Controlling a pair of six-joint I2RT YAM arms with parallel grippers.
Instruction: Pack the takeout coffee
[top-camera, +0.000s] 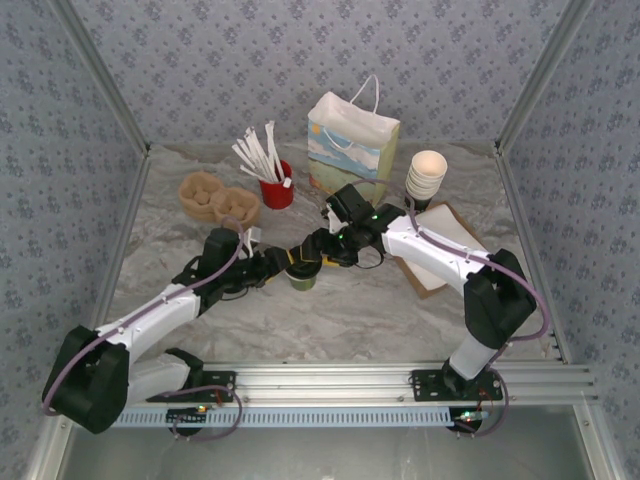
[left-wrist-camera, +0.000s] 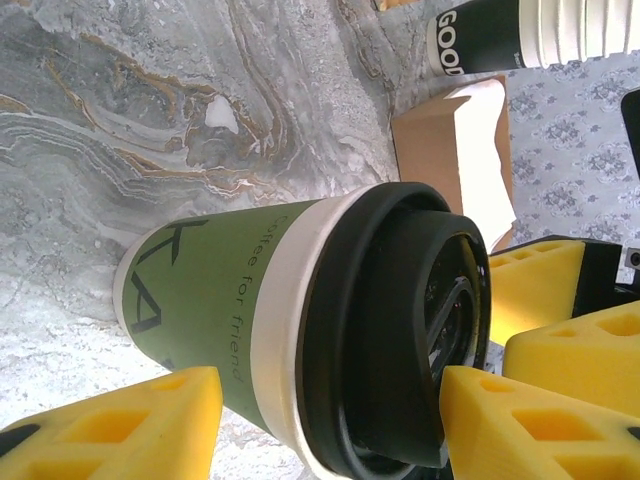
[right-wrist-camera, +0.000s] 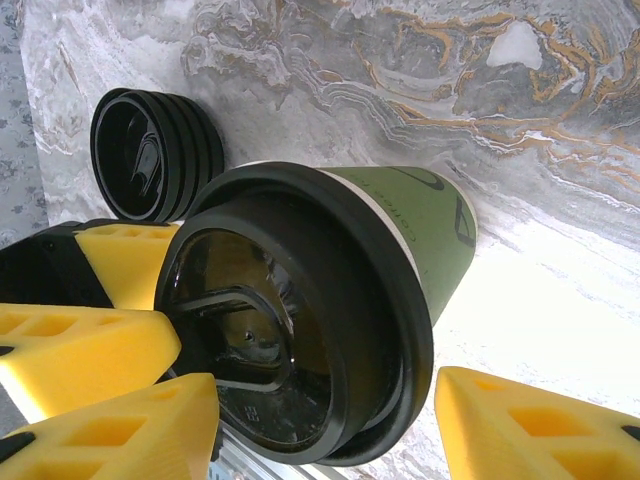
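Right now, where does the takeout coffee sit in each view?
Top external: takeout coffee mid-table, in front of the gift bag.
Left wrist: takeout coffee centre frame, lid to the right.
Right wrist: takeout coffee centre frame, lid lower left.
Shared landmark: marbled tabletop.

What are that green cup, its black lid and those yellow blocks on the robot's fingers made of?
Cup: looks like matte paper, printed green, with a white band under the rim. Lid: probably thin moulded plastic, since it is glossy black with sharp pressed ridges. Yellow blocks: seemingly soft foam or rubber, matte with cut-out pockets; the look leaves it open.
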